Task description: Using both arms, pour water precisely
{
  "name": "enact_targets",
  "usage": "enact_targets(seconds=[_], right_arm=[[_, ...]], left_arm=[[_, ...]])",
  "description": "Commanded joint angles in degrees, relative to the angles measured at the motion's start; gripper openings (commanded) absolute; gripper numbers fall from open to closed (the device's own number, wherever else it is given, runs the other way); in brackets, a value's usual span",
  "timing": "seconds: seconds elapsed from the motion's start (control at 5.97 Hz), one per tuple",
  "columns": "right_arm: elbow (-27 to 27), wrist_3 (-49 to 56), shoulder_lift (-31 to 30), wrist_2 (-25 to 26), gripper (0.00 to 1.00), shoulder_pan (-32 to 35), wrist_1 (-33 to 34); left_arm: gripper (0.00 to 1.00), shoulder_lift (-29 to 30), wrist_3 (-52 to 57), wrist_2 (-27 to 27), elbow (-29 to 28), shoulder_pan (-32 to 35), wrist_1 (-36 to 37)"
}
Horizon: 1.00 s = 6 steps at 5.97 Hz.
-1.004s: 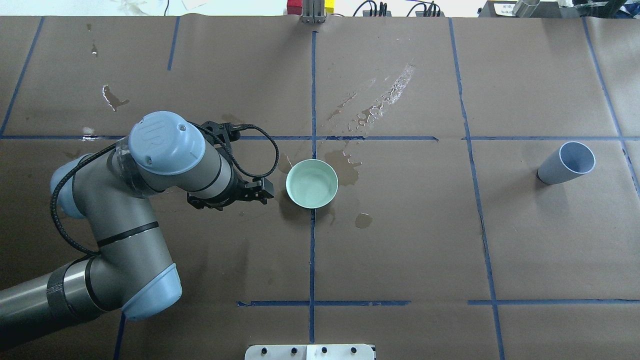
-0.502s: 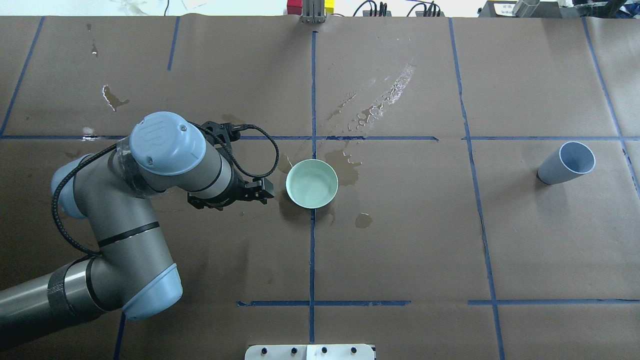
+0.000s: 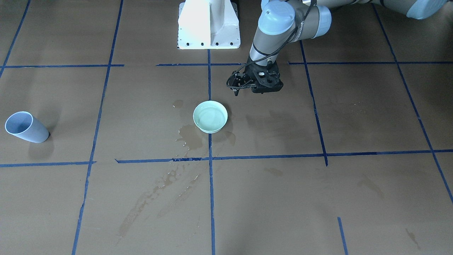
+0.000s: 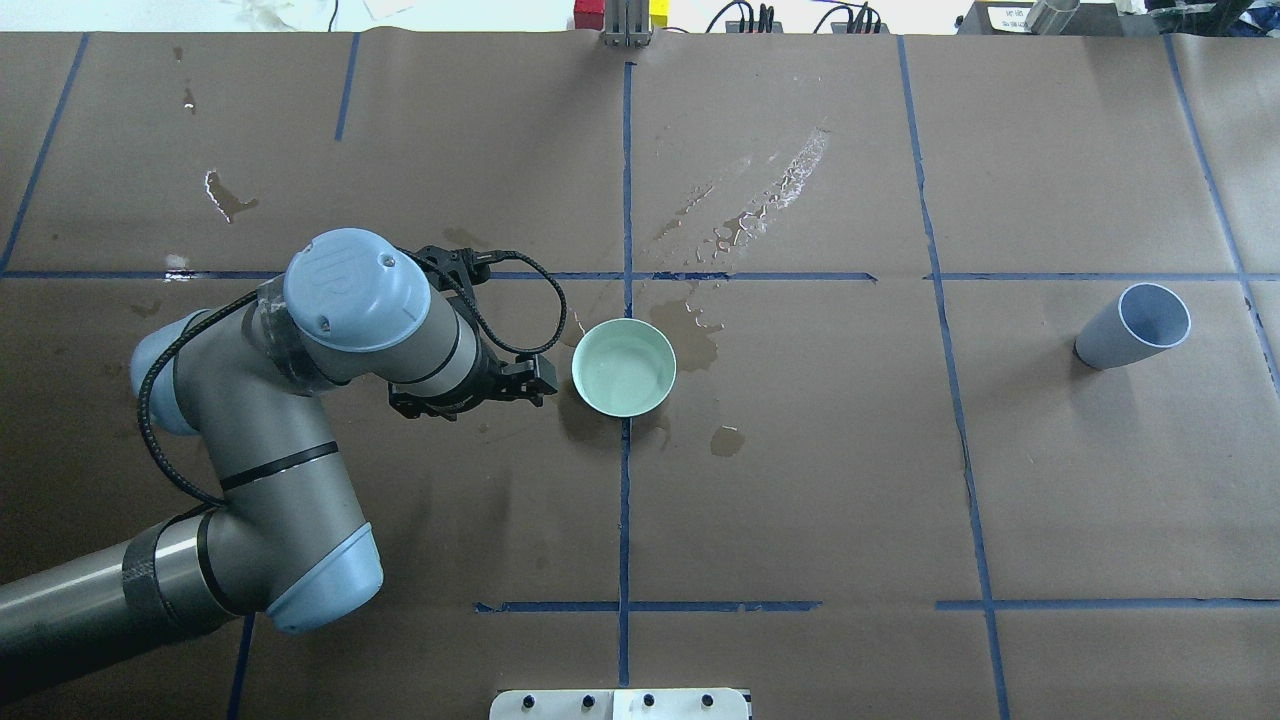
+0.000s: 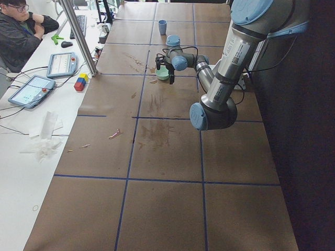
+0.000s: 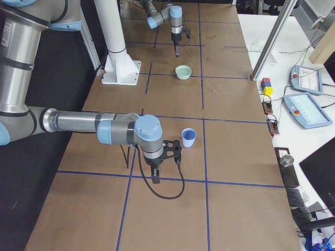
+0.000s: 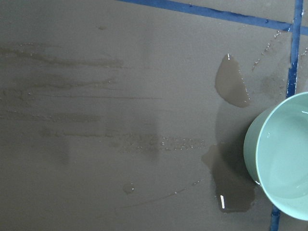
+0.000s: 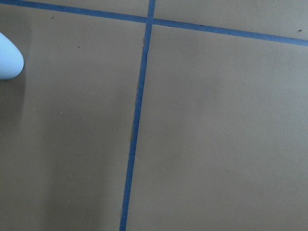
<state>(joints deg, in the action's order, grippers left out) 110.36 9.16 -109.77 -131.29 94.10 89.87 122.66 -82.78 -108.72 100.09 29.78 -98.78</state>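
A mint-green bowl (image 4: 624,367) stands at the table's centre and holds a little clear water (image 4: 622,372), faintly glossy. It also shows in the front view (image 3: 210,116) and at the right edge of the left wrist view (image 7: 284,168). My left gripper (image 4: 530,382) points down just left of the bowl, apart from it and empty; its jaws are wide open. A light-blue cup (image 4: 1130,328) stands upright far right. My right gripper (image 6: 155,177) shows only in the exterior right view, beside the cup (image 6: 188,137); it is wide open.
Wet patches and puddles (image 4: 700,335) lie around the bowl, and a streak of drops (image 4: 770,195) runs behind it. Blue tape lines cross the brown paper. The white pedestal base (image 3: 208,24) stands at the robot's side. An operator (image 5: 23,31) sits at the far bench.
My left arm has moved a little to the right, bringing its gripper closer to the bowl. The bowl and the cup have not moved.
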Motion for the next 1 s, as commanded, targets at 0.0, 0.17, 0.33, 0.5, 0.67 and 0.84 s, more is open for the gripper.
enact_targets(seconds=[0.0,0.17,0.33,0.5,0.67,0.84], right_arm=[[-0.06,-0.02,-0.27,-0.19,1.0,0.03,-0.05],[-0.06,-0.02,-0.45,-0.19,1.0,0.03,-0.05],[-0.15,-0.02,-0.45,-0.19,1.0,0.03,-0.05],[-0.23,-0.02,-0.54,-0.11,1.0,0.03,-0.05],[-0.5,0.06,-0.54,-0.02,1.0,0.03,-0.05],[-0.59,0.06,-0.54,-0.02,1.0,0.03,-0.05]], left_arm=[[1.0,3.88,-9.11,2.19,-8.12,-0.52,-9.03],[1.0,5.47,-11.24,2.98,-10.07,-0.6,-9.15],[0.99,6.44,-11.44,4.12,-12.0,-1.3,-9.32],[0.98,6.98,-11.35,4.13,-12.98,-1.48,-9.33],[0.91,7.07,-11.26,4.22,-13.42,-2.18,-9.33],[0.55,7.16,-11.26,4.14,-13.6,-2.36,-9.24]])
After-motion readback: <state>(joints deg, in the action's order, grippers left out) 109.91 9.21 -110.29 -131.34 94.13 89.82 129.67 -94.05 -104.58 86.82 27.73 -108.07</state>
